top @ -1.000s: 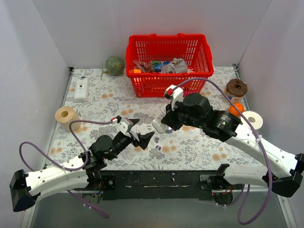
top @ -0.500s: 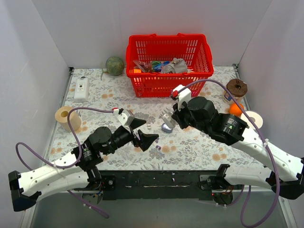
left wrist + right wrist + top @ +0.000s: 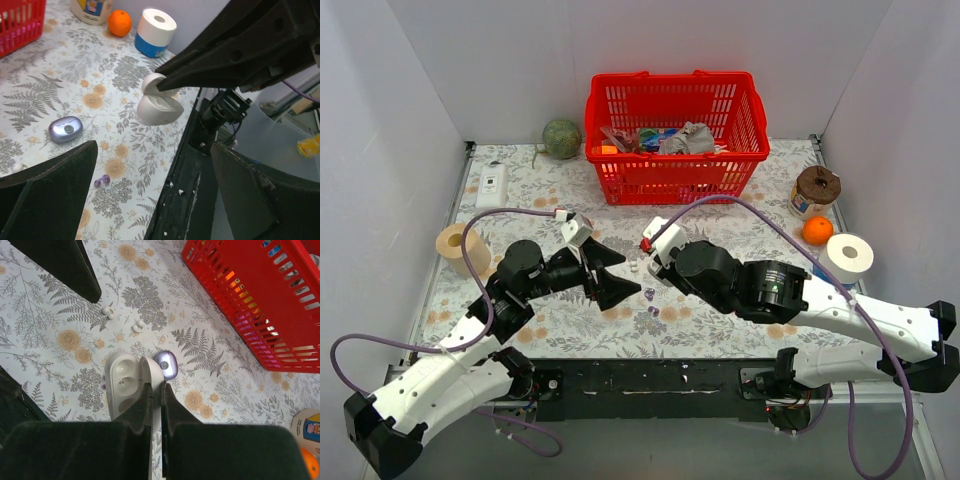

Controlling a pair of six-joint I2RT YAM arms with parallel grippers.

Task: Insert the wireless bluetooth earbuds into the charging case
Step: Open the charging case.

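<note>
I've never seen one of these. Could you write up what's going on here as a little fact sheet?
left gripper: open, empty
right gripper: shut on the lid of the open white case
lavender case: closed, on table
purple buds: loose on table, outside the lavender case
white buds: loose on table

The lavender charging case (image 3: pixel 65 129) is glossy plastic; the open white case (image 3: pixel 122 385) looks smooth, matt plastic; my right hand (image 3: pixel 156 386), matt black.
</note>
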